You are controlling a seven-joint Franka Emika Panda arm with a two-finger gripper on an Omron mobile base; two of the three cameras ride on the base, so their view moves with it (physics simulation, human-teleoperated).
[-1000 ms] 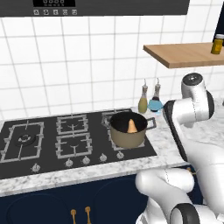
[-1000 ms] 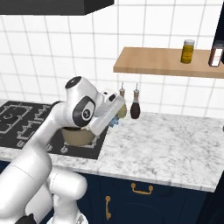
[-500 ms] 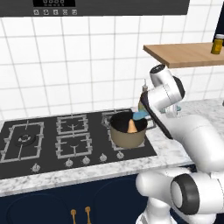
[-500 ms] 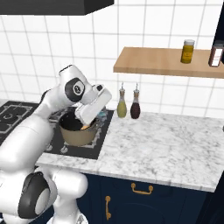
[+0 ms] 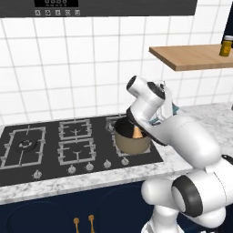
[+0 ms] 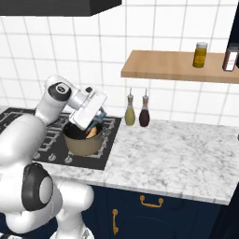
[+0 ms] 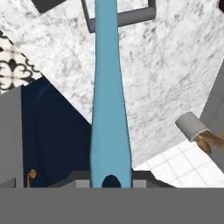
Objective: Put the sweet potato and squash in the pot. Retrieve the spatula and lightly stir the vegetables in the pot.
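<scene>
The tan pot (image 5: pixel 131 142) (image 6: pixel 81 144) stands on the hob's right front burner. An orange-brown lump, the sweet potato (image 5: pixel 137 132) (image 6: pixel 92 133), pokes up inside it. The squash cannot be told apart from it. My gripper (image 5: pixel 157 119) (image 6: pixel 97 120) (image 7: pixel 110 182) hangs over the pot's right rim, shut on the teal-blue spatula (image 7: pixel 109 109) (image 6: pixel 100 114). In the hand view the spatula runs straight up from between my fingertips, across the marble counter.
The black gas hob (image 5: pixel 45 145) stretches left of the pot. Two bottles (image 6: pixel 130 115) (image 6: pixel 144 112) stand against the tiled wall on the marble counter (image 6: pixel 182 156). A wooden shelf (image 6: pixel 172 65) with jars hangs above. Dark blue cabinet fronts (image 6: pixel 154 210) lie below.
My arm has swung left from beside the bottles, carrying the spatula, and the hand now hangs over the pot's right rim. The pot has stayed put.
</scene>
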